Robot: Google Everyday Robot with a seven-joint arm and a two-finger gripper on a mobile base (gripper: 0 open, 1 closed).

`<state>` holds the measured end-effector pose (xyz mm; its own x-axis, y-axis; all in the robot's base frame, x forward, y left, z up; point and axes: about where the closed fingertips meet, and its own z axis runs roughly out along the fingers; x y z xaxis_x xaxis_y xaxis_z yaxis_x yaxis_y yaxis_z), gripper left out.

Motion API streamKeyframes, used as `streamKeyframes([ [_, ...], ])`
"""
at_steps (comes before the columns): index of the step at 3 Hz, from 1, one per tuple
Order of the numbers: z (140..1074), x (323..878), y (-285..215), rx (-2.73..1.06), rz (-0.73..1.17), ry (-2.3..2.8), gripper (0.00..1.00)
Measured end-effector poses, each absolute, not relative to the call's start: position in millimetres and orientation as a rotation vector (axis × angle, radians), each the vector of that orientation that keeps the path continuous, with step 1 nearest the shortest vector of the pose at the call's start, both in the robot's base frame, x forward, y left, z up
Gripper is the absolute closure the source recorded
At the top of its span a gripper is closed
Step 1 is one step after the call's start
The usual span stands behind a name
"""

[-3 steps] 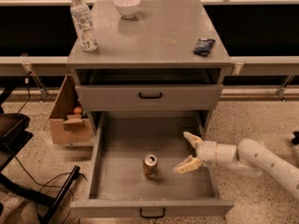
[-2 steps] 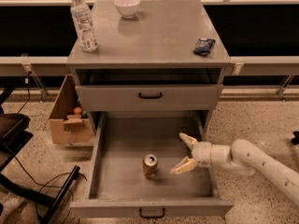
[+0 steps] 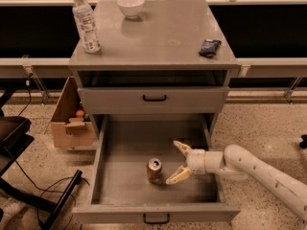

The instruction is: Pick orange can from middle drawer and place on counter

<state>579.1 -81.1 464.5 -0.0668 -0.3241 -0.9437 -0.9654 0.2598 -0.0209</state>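
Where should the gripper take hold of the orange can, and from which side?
Around its curved side wall, mid-height. The can stands upright in the drawer, so the open gripper, beside it on the picture's right, can come in level from there.

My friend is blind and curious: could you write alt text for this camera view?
The gripper of a white robot arm, jaws open, is in the pulled-out middle drawer, just right of an upright orange can. On the counter above stand a bottle, a bowl and a dark packet.
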Motion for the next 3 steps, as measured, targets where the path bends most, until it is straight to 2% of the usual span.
streamKeyframes([
  [1, 446.0, 579.1, -56.5, -1.261, 0.859, 1.57, 0.0],
  [2, 430.9, 580.1, -41.1, -1.272, 0.871, 1.573, 0.18],
  [3, 424.7, 576.3, -18.7, -1.287, 0.895, 1.547, 0.5],
])
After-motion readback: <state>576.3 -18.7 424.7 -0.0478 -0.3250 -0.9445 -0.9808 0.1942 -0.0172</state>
